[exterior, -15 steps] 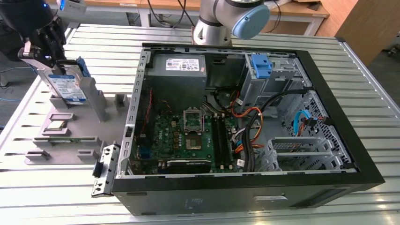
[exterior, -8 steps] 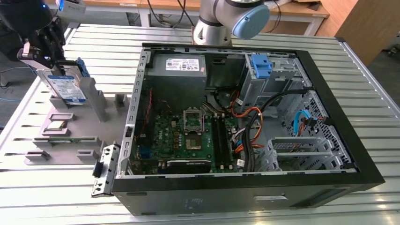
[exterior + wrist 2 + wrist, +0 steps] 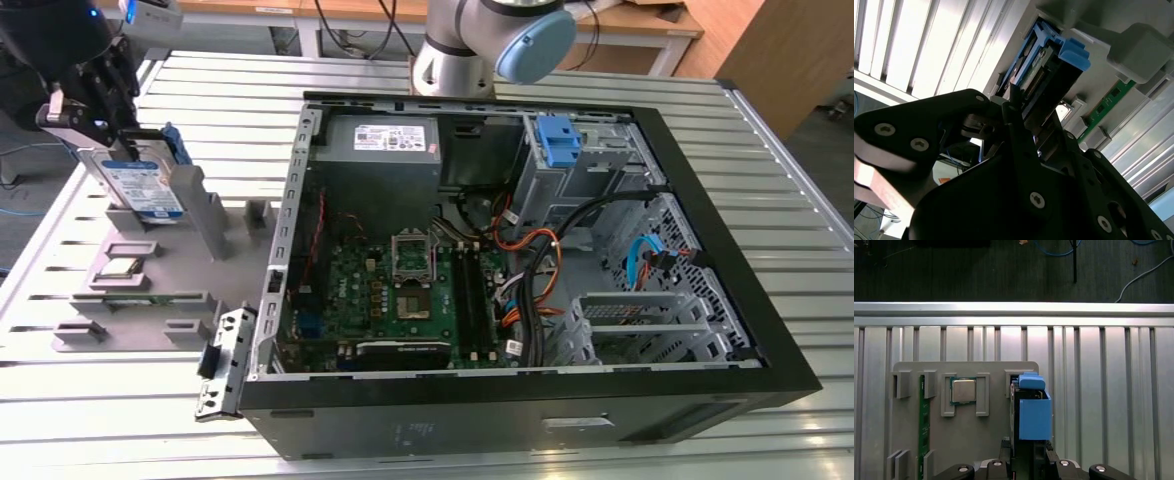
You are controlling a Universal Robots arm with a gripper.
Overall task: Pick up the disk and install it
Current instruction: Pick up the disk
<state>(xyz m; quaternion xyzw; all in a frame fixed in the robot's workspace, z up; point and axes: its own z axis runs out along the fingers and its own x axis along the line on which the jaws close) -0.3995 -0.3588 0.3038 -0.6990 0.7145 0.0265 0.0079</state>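
Clamping upright disk point(image 3: 150, 192) (silver, blue-white label, blue carrier), jaws closed on it.

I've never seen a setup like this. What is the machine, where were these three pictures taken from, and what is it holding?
It is one robot arm on a ribbed metal table. The exterior view comes from a camera off the arm; both wrist views come from cameras riding on the arm, near its hand. On the table lie an open computer case and a grey holder carrying a processor chip and a green memory stick. The hand grips the disk, a blue-framed drive standing upright at the holder.
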